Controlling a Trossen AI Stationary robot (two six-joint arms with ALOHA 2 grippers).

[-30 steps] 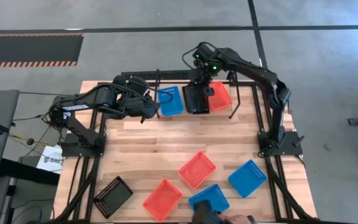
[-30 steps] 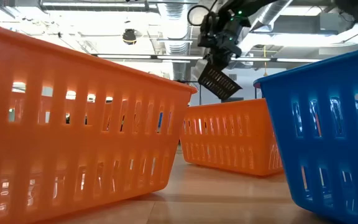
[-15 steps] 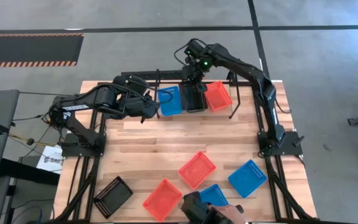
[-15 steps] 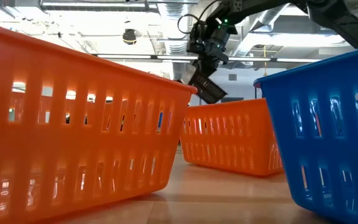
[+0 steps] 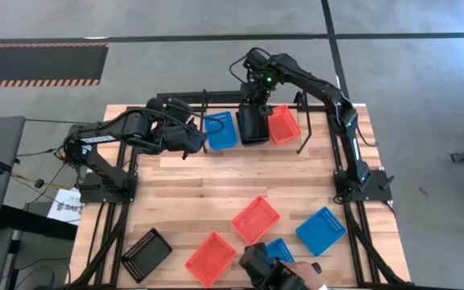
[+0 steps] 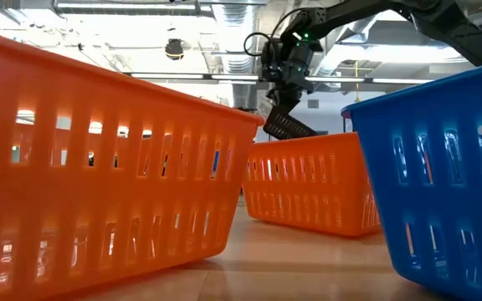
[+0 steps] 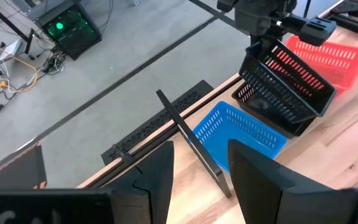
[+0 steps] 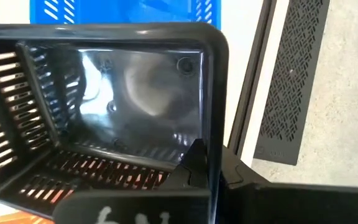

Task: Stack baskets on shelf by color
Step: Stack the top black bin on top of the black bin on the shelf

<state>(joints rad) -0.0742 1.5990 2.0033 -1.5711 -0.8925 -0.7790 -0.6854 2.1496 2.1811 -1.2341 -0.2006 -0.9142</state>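
Note:
A black basket (image 5: 254, 125) hangs tilted from my right gripper (image 5: 256, 103), which is shut on it over the shelf (image 5: 216, 101) at the table's far edge. It is between a blue basket (image 5: 221, 130) and a red-orange basket (image 5: 284, 123) that rest on the shelf board. Whether its lower end touches the board, I cannot tell. My left gripper (image 7: 201, 168) stands open and holds nothing, just left of the blue basket (image 7: 241, 127). My right gripper pinches one side wall (image 8: 211, 118) of the black basket at its rim, one finger (image 8: 194, 158) inside and the other outside. The fingers come from above, slanting down. The basket (image 6: 287, 125) hangs tilted below them, its open side turned partly up.
On the near half of the table lie two red-orange baskets (image 5: 255, 219) (image 5: 210, 258), two blue ones (image 5: 321, 230) (image 5: 281, 248) and a black one (image 5: 146, 254). At the near edge a person's hand (image 5: 300, 275) holds a dark thing (image 5: 256, 262). The middle planks are bare.
My right gripper has carried the black basket toward the table's far edge and a little down, in between the blue and red-orange baskets on the shelf; the basket stays tilted. At the near edge the person's hand has shifted left with its dark thing.

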